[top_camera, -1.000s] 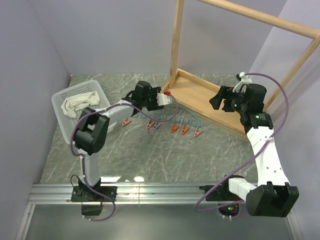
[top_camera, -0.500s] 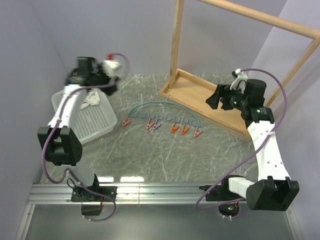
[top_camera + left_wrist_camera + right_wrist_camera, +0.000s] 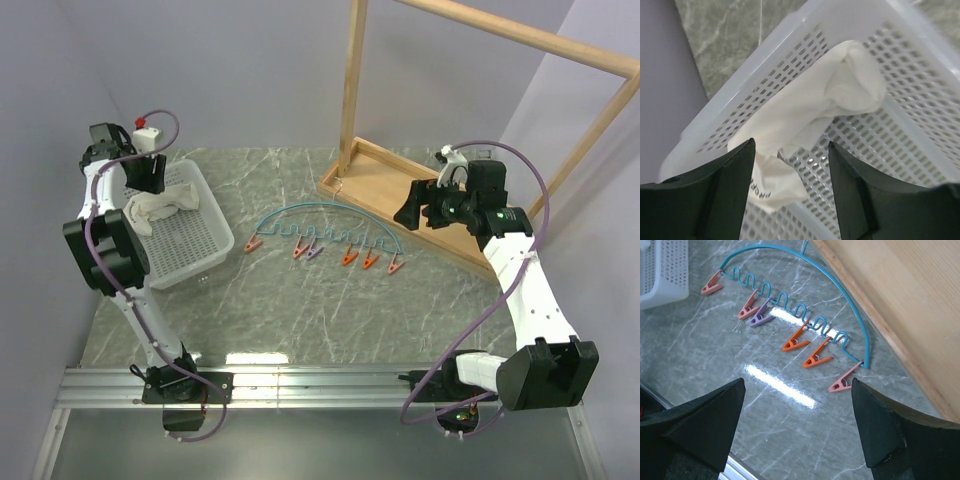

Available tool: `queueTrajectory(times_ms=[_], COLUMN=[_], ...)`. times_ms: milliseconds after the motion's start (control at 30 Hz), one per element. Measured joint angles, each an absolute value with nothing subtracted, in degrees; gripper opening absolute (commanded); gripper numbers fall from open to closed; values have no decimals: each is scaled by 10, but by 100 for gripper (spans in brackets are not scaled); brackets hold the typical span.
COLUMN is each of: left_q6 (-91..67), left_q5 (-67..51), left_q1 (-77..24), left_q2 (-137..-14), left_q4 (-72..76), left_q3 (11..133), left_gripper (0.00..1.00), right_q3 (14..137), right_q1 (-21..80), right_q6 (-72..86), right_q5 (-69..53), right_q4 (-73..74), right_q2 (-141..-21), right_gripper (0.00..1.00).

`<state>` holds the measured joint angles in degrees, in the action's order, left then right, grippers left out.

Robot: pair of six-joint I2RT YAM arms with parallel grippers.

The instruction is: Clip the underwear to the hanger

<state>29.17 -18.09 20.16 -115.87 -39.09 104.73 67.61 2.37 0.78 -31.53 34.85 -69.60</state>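
The white underwear (image 3: pixel 158 206) lies crumpled in the white perforated basket (image 3: pixel 205 240) at the table's left; it also shows in the left wrist view (image 3: pixel 805 125). My left gripper (image 3: pixel 150 175) hangs open just above the underwear (image 3: pixel 790 165), its jaws apart and holding nothing. The teal hanger (image 3: pixel 325 213) lies flat mid-table with its row of orange-red clips (image 3: pixel 348 257); it also shows in the right wrist view (image 3: pixel 840 290). My right gripper (image 3: pixel 412 212) is open and empty, up in the air to the right of the hanger (image 3: pixel 797 390).
The big wooden rack frame (image 3: pixel 350 90) stands at the back right on its wooden base (image 3: pixel 400 190). Grey walls close the left and back sides. The basket's corner (image 3: pixel 665 275) shows in the right wrist view.
My left arm has swung from the hanger at mid-table over to the basket at the far left and now hangs above the underwear. My right gripper has moved slightly left and down.
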Motion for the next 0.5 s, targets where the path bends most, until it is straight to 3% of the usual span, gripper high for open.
queueTrajectory(times_ms=[267,333,467,500], left_q6=[309,319,337,342], left_q5=[-143,-133,-110,-107], left_q1=[199,197,187,185], left_q2=[-1256,-1264,-1279,-1280], left_q4=[-370,-360,-341,-336], left_q3=[1067,1067,1065,1062], left_gripper=[63,58,34,17], right_q3=[676,676,676,675], right_q1=[25,25,25,25], right_q6=[-11,-12,-14,-14], right_q5=[-312,-311,-311,-311], right_q4=[361,362,362,362], right_q2=[-696,-696,-696,-696], right_gripper=[94,94,94,94])
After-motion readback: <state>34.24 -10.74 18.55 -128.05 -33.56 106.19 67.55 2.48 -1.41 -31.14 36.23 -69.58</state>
